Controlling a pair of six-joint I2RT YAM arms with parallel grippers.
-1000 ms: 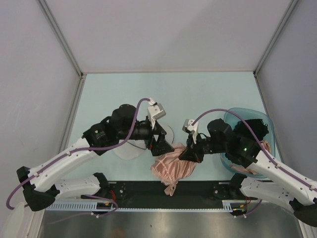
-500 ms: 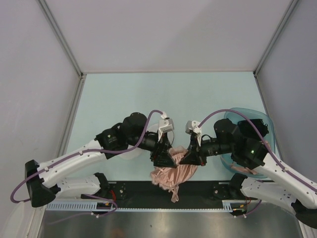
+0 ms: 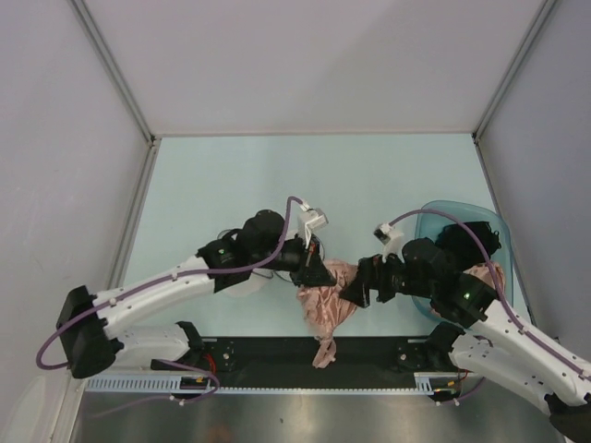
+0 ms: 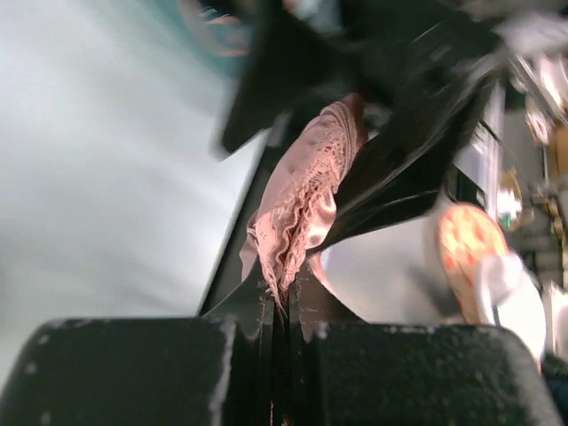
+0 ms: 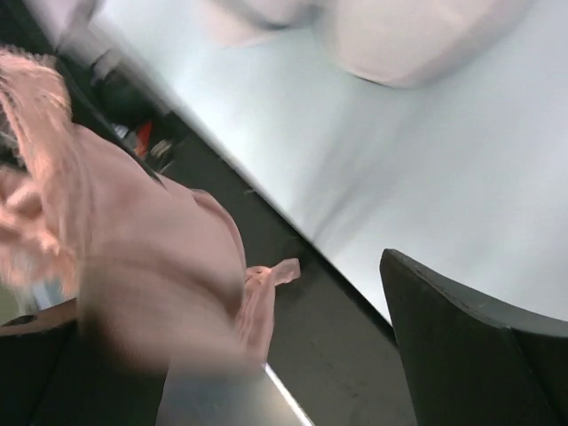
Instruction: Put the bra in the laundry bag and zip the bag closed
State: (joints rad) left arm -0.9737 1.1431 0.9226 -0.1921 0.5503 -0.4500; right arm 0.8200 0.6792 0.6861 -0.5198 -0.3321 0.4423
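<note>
The salmon-pink bra hangs bunched over the table's near edge between the two arms, a strap trailing down. My left gripper is shut on the bra's lacy upper edge, the fabric pinched between its fingertips. Just right of the bra, my right gripper stands open and holds nothing; both dark fingers show, with the bra blurred partly over the left one. The white mesh laundry bag lies mostly hidden under the left arm; its domed halves show in the right wrist view.
A translucent teal basin stands at the right with a black garment in it and pink cloth at its rim. A black strip runs along the table's near edge between the arm bases.
The left gripper came in from the left and shut on the bra. The right gripper let go of the bra, opened and drew back to the right.
</note>
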